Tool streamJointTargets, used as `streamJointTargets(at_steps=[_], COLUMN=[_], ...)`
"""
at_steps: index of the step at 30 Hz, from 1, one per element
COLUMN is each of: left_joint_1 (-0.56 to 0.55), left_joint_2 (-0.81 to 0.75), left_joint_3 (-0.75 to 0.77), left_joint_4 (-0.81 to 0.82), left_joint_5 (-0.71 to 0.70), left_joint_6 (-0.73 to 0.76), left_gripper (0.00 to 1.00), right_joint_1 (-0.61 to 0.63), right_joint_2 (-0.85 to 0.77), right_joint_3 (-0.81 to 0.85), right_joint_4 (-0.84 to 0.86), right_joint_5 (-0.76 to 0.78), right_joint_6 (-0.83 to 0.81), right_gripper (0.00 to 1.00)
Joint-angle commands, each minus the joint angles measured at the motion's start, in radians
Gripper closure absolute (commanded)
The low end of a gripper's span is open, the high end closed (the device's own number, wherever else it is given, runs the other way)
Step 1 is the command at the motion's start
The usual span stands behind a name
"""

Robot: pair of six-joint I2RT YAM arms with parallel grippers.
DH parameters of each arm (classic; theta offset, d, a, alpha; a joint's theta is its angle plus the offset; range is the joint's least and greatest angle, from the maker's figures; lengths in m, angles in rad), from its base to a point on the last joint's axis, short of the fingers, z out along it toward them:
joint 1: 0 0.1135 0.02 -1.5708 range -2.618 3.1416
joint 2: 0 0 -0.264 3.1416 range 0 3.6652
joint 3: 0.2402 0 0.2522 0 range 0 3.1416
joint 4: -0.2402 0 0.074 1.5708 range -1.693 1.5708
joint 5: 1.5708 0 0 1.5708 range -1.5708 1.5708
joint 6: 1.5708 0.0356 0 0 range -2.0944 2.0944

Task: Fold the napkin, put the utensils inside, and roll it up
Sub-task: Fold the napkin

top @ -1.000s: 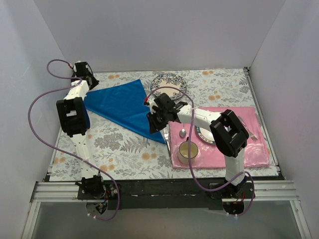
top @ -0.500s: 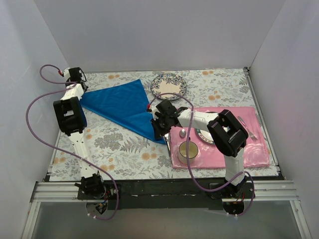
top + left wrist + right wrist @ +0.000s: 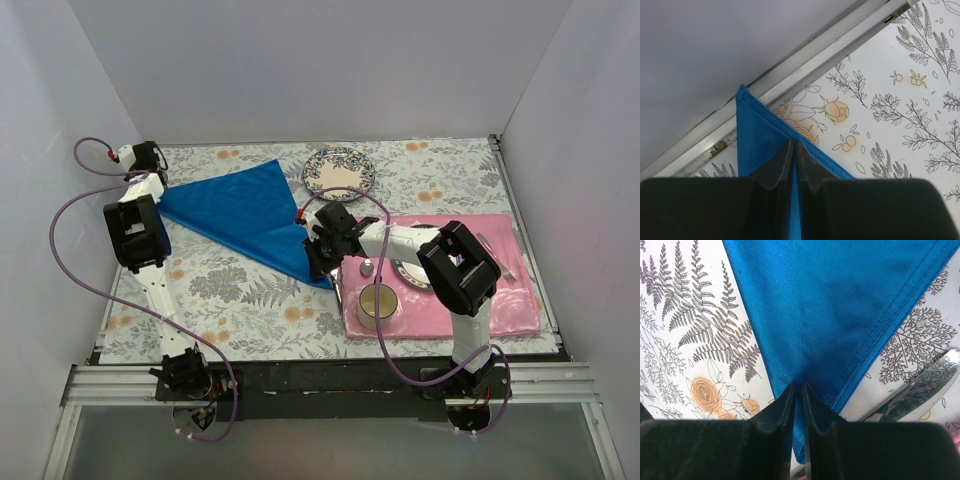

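Observation:
The bright blue napkin [image 3: 245, 210] lies stretched as a triangle across the floral tablecloth. My left gripper [image 3: 152, 175] is shut on its far left corner [image 3: 757, 135], close to the table's metal edge rail. My right gripper [image 3: 318, 262] is shut on its near right corner [image 3: 840, 325], beside the pink placemat. A knife [image 3: 339, 290] lies along the placemat's left edge and shows as a shiny strip in the right wrist view [image 3: 920, 387]. A small spoon [image 3: 367, 266] and a fork [image 3: 497, 255] lie on the placemat.
A patterned plate [image 3: 338, 172] sits at the back, just beyond the napkin's far point. The pink placemat [image 3: 500, 300] carries a second plate [image 3: 412, 272] and a tan cup [image 3: 377, 304]. White walls close in on three sides.
My left gripper has pulled the napkin's left corner further left. My right gripper has moved slightly toward the front with its corner. The cloth now lies tauter and flatter.

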Motion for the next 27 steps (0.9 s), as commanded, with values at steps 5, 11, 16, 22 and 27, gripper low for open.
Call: streamJointTargets(at_steps=[5,11,16,22,27], left_joint_1=[0.031,0.025,0.011,-0.052,-0.066], left_joint_2=[0.046,-0.021,-0.114,-0.236,-0.316], left_joint_3=[0.046,-0.043,-0.126,-0.169,-0.193], left_joint_4=[-0.045,-0.025,-0.024,-0.059,-0.105], left_joint_5=[0.036,0.078,0.133,0.089,0.085], left_joint_6=[0.000,-0.006,-0.003,0.024,-0.032], left_gripper=[0.94,0.93,0.87,0.71,0.44], right_joint_1=[0.025,0.065,0.076,0.079,0.070], right_joint_2=[-0.035,-0.079,-0.125,-0.154,-0.130], right_joint_3=[-0.121,-0.190,-0.225,-0.184,-0.061], right_joint_4=[0.007,0.031,0.076,0.057,-0.016], right_joint_5=[-0.021,-0.041,-0.084,-0.072,-0.034], right_joint_6=[0.037,0.080,0.125,0.105,0.057], right_gripper=[0.82,0.82,0.82,0.82,0.80])
